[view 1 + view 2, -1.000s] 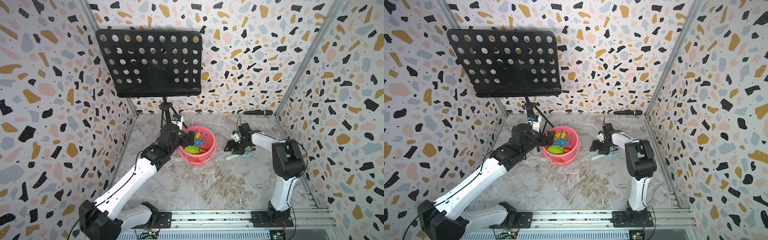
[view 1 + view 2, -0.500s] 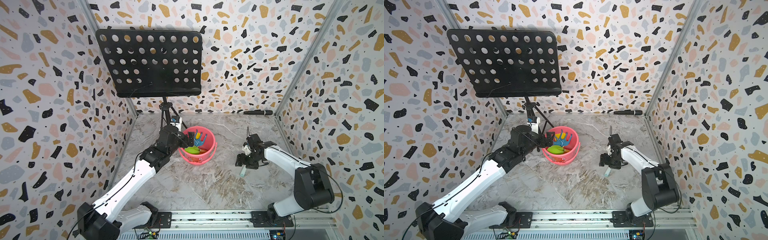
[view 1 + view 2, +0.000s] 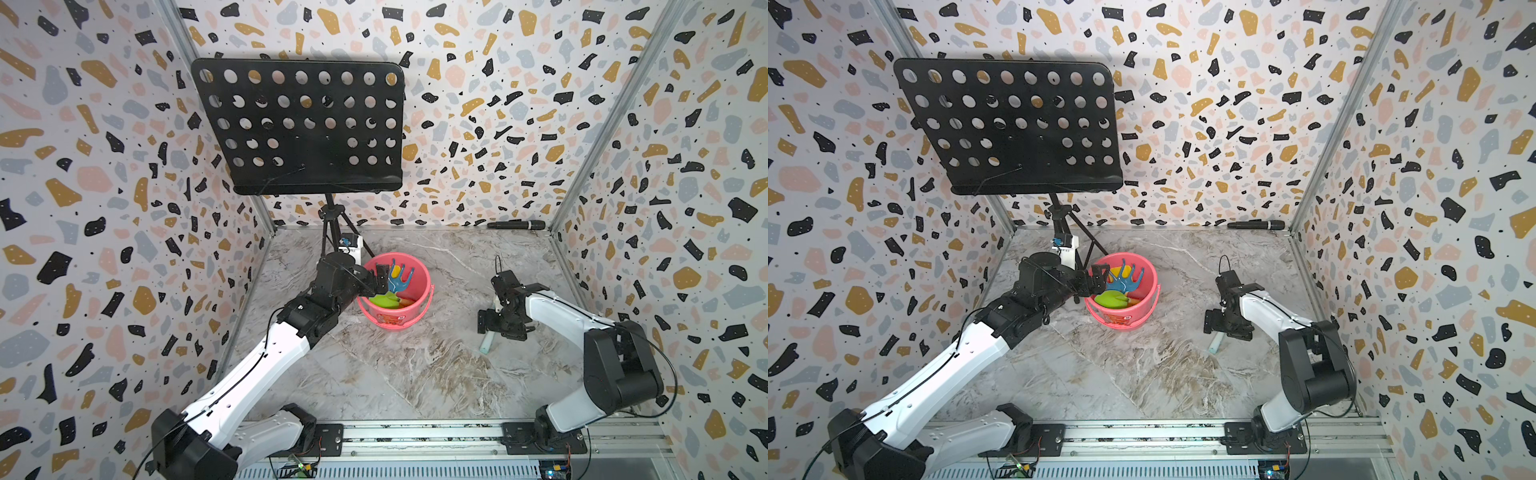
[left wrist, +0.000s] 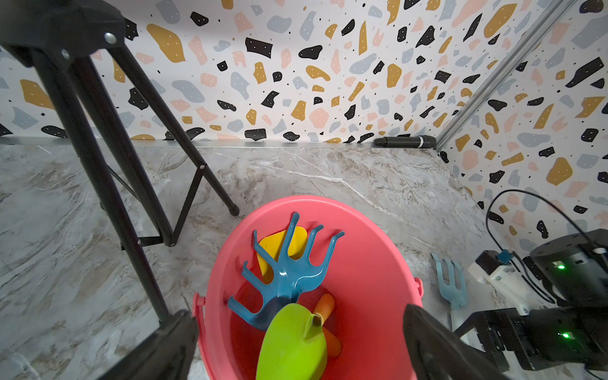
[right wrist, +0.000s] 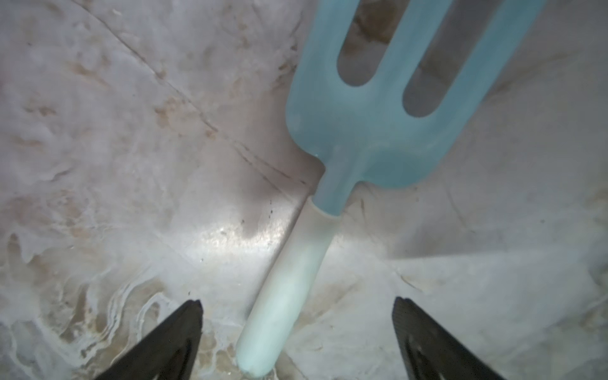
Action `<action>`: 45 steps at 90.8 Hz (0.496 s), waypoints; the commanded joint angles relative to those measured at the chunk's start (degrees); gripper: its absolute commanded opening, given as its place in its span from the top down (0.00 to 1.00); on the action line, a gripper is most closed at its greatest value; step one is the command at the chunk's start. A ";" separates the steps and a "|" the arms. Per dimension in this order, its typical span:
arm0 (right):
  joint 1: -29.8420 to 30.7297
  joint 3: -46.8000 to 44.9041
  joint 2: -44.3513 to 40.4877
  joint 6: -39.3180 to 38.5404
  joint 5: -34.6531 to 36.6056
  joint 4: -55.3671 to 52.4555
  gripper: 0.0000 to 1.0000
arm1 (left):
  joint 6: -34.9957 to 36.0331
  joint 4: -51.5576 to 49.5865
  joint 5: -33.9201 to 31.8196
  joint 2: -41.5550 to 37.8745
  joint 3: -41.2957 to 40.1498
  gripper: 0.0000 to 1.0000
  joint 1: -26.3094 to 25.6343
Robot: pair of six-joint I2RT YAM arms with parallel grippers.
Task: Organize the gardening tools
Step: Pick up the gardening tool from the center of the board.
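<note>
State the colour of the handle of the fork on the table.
White handle, best in right wrist view.

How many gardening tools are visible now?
4: blue rake, yellow shovel, green spade in the pink bucket; pale-blue fork on the floor by the right gripper. Others may be hidden.
</note>
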 commanded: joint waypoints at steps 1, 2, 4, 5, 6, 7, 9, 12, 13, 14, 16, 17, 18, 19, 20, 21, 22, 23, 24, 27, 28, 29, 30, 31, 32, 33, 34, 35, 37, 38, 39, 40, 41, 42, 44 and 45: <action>0.21 -0.02 2.54 1.16 1.55 2.26 0.12 | -0.56 2.11 0.28 -0.57 -0.27 0.00 0.04; 0.21 -0.14 2.82 1.15 1.61 2.43 0.13 | -0.55 2.10 0.28 -0.54 -0.25 0.00 0.07; 0.21 -0.27 3.45 1.11 1.58 2.57 0.15 | -0.54 2.04 0.22 -0.52 -0.23 0.01 0.10; 0.21 -0.35 3.67 1.04 1.58 2.72 0.17 | -0.50 2.06 0.21 -0.51 -0.23 0.01 0.11; 0.21 -0.43 3.87 0.96 1.53 2.83 0.18 | -0.47 2.12 0.20 -0.47 -0.22 0.01 0.11; 0.21 -0.56 4.11 0.97 1.42 2.93 0.19 | -0.46 2.06 0.20 -0.44 -0.22 0.01 0.11; 0.21 -0.77 4.37 0.86 1.30 3.08 0.22 | -0.50 1.97 0.13 -0.43 -0.22 0.00 0.11; 0.29 -1.15 4.45 0.77 1.01 3.34 0.29 | -0.39 1.98 0.03 -0.38 -0.22 0.01 0.11; 0.29 -1.32 4.44 0.70 0.94 3.41 0.31 | -0.38 1.99 -0.02 -0.35 -0.22 0.01 0.11; 0.29 -1.49 4.43 0.70 0.86 3.48 0.33 | -0.41 1.95 -0.04 -0.34 -0.22 0.01 0.07; 0.30 -1.77 4.25 0.60 0.69 3.65 0.36 | -0.44 1.94 -0.11 -0.33 -0.18 0.01 0.10; 0.30 -1.89 4.12 0.57 0.65 3.69 0.38 | -0.40 1.93 -0.13 -0.33 -0.16 0.00 0.11; 0.30 -1.99 3.96 0.51 0.54 3.72 0.40 | -0.38 1.96 -0.19 -0.33 -0.15 0.01 0.11; 0.30 -2.13 3.84 0.43 0.49 3.73 0.41 | -0.42 1.98 -0.22 -0.33 -0.14 0.01 0.11; 0.30 -2.20 3.65 0.35 0.46 3.73 0.43 | -0.39 1.99 -0.23 -0.33 -0.09 0.00 0.11; 0.30 -2.28 3.42 0.27 0.40 3.74 0.45 | -0.42 2.08 -0.24 -0.29 -0.12 0.00 0.11; 0.30 -2.37 3.26 0.18 0.37 3.69 0.46 | -0.44 2.08 -0.24 -0.27 -0.08 0.01 0.07; 0.30 -2.45 3.10 0.05 0.36 3.72 0.48 | -0.44 2.08 -0.24 -0.25 -0.11 0.01 0.09; 0.30 -2.49 2.88 -0.06 0.31 3.68 0.50 | -0.49 2.13 -0.24 -0.25 -0.08 0.01 0.06; 0.30 -2.65 2.24 -0.41 0.20 3.47 0.53 | -0.63 2.10 -0.18 -0.17 -0.04 0.00 0.11; 0.34 -2.68 2.06 -0.51 0.14 3.43 0.54 | -0.67 2.14 -0.17 -0.12 -0.04 0.00 0.11; 0.36 -2.70 1.88 -0.65 0.07 3.36 0.56 | -0.65 2.11 -0.12 -0.09 0.00 0.00 0.11; 0.37 -2.75 1.66 -0.76 -0.01 3.29 0.58 | -0.64 2.10 -0.09 -0.08 0.02 0.00 0.11; 0.33 -2.78 1.46 -0.86 -0.14 3.16 0.61 | -0.72 2.00 -0.08 -0.07 0.07 0.00 0.11; 0.36 -2.79 1.27 -0.95 -0.25 3.10 0.64 | -0.76 2.00 -0.03 -0.03 0.10 0.00 0.11; 0.37 -2.84 1.05 -1.05 -0.39 3.11 0.67 | -0.83 2.04 -0.01 0.04 0.11 0.00 0.11; 0.38 -2.86 0.85 -1.13 -0.51 3.07 0.70 | -0.90 1.98 0.01 0.07 0.17 0.00 0.11; 0.38 -2.92 0.70 -1.22 -0.70 3.10 0.73 | -1.03 1.94 0.01 0.14 0.19 0.01 0.11; 0.38 -2.90 0.31 -1.51 -1.15 3.05 0.81 | -1.26 1.74 0.02 0.20 0.32 0.01 0.11; 0.38 -2.89 0.13 -1.63 -1.41 3.09 0.84 | -1.38 1.65 0.02 0.24 0.40 0.01 0.11; 0.38 -2.89 -0.01 -1.78 -1.68 3.10 0.87 | -1.58 1.47 0.02 0.26 0.48 0.01 0.11; 0.38 -2.89 -0.21 -1.90 -1.90 3.07 0.90 | -1.72 1.25 0.02 0.32 0.57 0.01 0.11; 0.38 -2.85 -0.40 -2.00 -2.14 3.01 0.92 | -1.96 1.05 0.06 0.34 0.70 0.01 0.11; 0.38 -2.82 -0.58 -2.14 -2.35 2.89 0.95 | -2.17 0.82 0.13 0.40 0.81 0.01 0.11; 0.38 -2.70 -0.91 -2.35 -2.68 2.73 1.00 | -2.44 0.25 0.25 0.53 1.13 0.01 0.07; 0.38 -2.57 -1.06 -2.49 -2.79 2.62 1.00 | -2.55 0.03 0.31 0.58 1.29 0.01 0.05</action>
